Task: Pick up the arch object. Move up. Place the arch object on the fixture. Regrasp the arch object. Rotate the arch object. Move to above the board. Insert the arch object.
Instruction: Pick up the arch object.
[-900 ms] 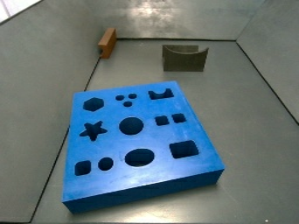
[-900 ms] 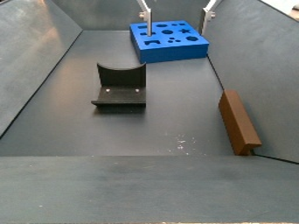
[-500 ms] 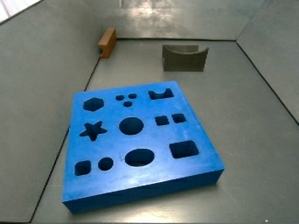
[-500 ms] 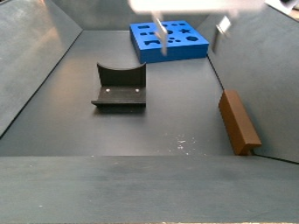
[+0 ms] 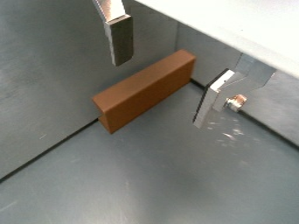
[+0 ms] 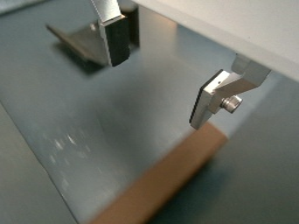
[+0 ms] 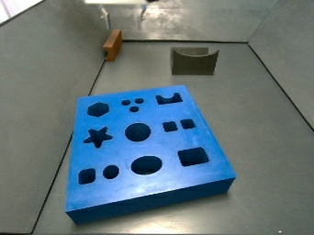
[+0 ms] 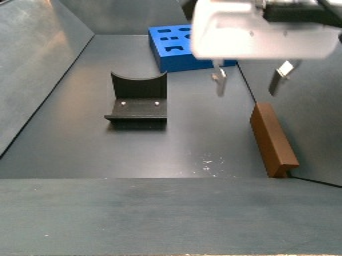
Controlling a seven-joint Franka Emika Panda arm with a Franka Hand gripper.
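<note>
The wooden bar [image 5: 145, 88] lies flat on the grey floor [image 8: 187, 150], its long side tight along the foot of the side wall [image 8: 314, 70], so only the side facing the open floor is free. In a side view [image 7: 112, 42] it sits at the far corner, well apart from the blue board [image 7: 147, 151]. The gripper [image 5: 163, 66] hangs above the bar with its jaws wide apart and nothing between them; one finger [image 5: 119, 38] is over the open floor, the other [image 5: 215, 94] close to the wall. In a wrist view only the bar's end [image 6: 163, 186] shows, cut off by the frame. The arm's white body [image 8: 261, 35] hides part of the board. The fixture [image 8: 136, 100] stands near mid-floor, clear of the bar.
</note>
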